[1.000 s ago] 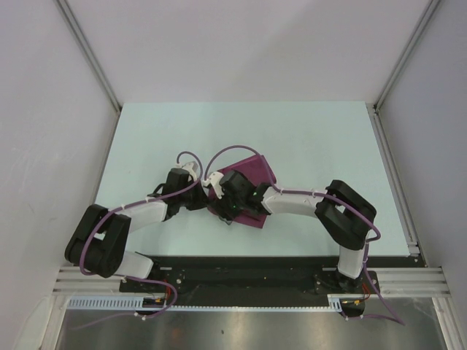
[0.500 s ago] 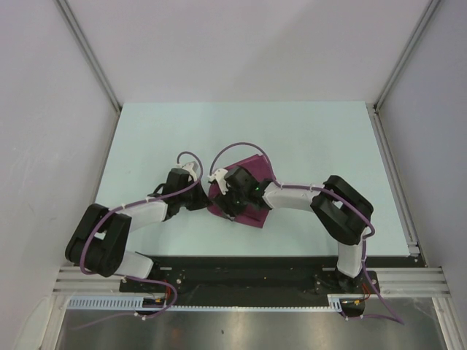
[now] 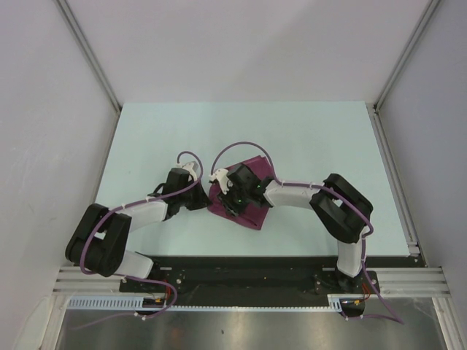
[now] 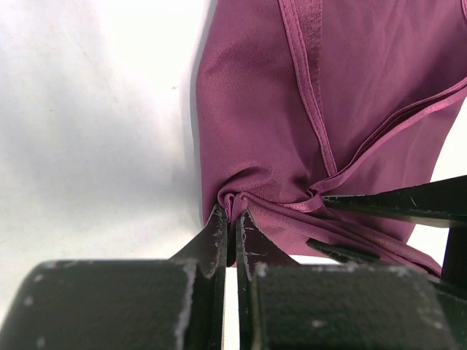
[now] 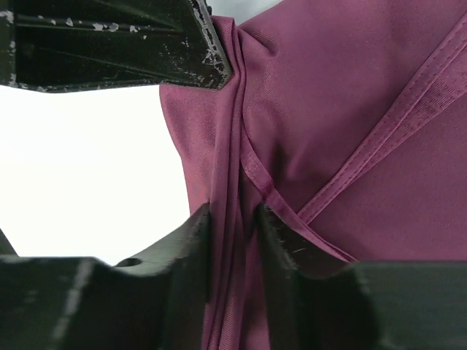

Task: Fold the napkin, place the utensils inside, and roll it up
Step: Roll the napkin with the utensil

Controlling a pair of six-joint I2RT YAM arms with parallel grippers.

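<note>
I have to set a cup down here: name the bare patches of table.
Free: the far strip of table between napkin and back wall; the right side between right arm and rail. Crowded: the middle, where left gripper and right gripper meet on the napkin.

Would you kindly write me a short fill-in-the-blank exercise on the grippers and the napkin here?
1. The left gripper pinches a bunched bit of the napkin, its jaws ___.
2. Folds of the napkin run ___ the fingers of the right gripper.
3. In all, ___ grippers touch the napkin.
Missing words: shut; between; two.
</note>
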